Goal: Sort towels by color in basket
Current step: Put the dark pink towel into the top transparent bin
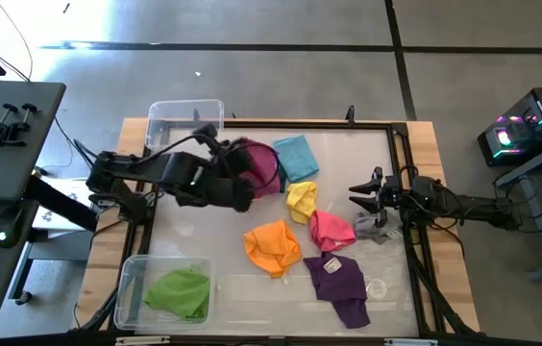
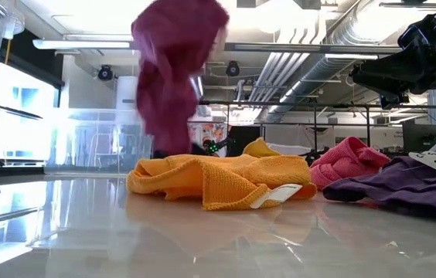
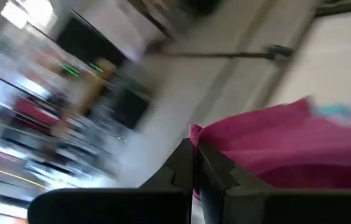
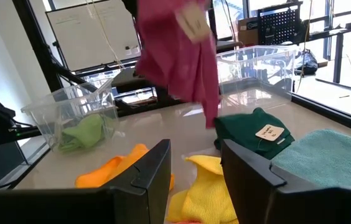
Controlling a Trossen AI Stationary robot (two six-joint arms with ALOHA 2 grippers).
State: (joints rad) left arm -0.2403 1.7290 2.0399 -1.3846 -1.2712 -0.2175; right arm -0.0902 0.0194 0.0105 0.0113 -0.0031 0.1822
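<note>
Transfer step in hand: your left gripper point(image 3: 195, 163) has its jaws clamped on the magenta towel point(image 2: 175, 73), which hangs clear of the table point(image 1: 194, 226) above the dark green towel point(image 4: 253, 134). Next, carry it to the empty bin point(image 1: 184, 120). Right gripper point(image 4: 194, 163) waits beside the pink towel point(image 1: 332, 229), jaws apart.

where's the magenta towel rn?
The magenta towel hangs off the table, shut in the left pincer, left of center in the high view, beside the light blue towel and above the dark green towel.
</note>
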